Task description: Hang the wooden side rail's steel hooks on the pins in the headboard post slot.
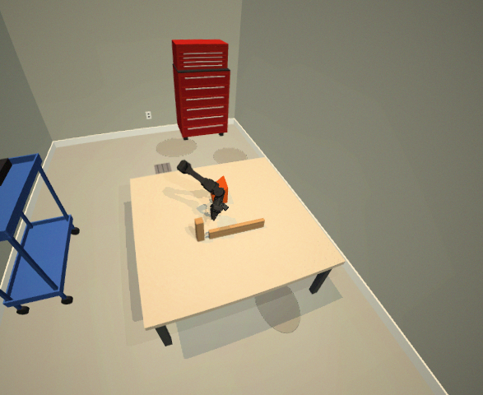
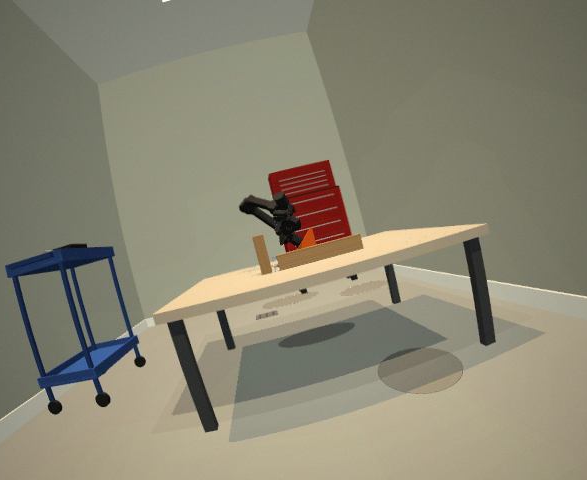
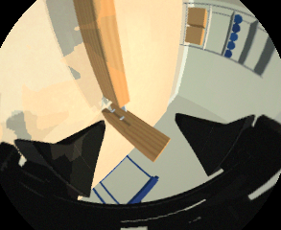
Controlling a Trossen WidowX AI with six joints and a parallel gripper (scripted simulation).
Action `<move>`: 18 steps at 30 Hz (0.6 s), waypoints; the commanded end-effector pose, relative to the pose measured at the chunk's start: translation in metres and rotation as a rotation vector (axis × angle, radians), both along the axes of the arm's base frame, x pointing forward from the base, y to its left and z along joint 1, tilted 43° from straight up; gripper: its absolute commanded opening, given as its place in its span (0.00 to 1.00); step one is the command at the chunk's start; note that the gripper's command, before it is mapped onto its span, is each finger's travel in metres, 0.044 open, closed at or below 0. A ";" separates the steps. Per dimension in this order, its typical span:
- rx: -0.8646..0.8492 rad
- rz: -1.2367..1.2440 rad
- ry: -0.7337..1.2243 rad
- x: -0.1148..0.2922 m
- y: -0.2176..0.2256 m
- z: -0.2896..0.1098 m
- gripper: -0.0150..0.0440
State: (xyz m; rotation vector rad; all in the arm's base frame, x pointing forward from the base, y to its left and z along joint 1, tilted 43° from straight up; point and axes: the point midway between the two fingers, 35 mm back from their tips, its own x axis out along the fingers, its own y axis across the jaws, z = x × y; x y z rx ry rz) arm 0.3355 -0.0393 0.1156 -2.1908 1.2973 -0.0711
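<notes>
The wooden post [image 1: 199, 230] [image 2: 261, 254] [image 3: 142, 136] stands upright on the table. Small pins show in its slot in the wrist view. The wooden rail [image 1: 237, 228] [image 2: 320, 252] [image 3: 108, 62] lies along the table on its narrow edge, its near end just beside the post's foot. Steel hooks [image 1: 207, 234] [image 3: 105, 103] show at that end, in the small gap by the post; their exact contact with it is too small to tell. My gripper [image 1: 220, 212] [image 3: 141, 120] is open and empty, above the table on the arm-base side of rail and post, touching neither.
The orange block [image 1: 224, 195] [image 2: 309, 239] stands at the arm's base, behind the rail. The table [image 1: 233, 271] [image 2: 205, 294] carries them all. A blue cart [image 1: 41, 250] [image 2: 71, 253] stands off the table's left side, and a red tool chest [image 1: 202, 102] [image 2: 318, 211] stands behind.
</notes>
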 end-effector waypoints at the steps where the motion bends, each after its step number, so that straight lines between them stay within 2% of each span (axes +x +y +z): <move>1: 0.465 -0.181 -0.984 -0.004 0.002 -0.008 1.00; 18: 0.926 -0.257 -1.797 -0.025 -0.002 0.005 1.00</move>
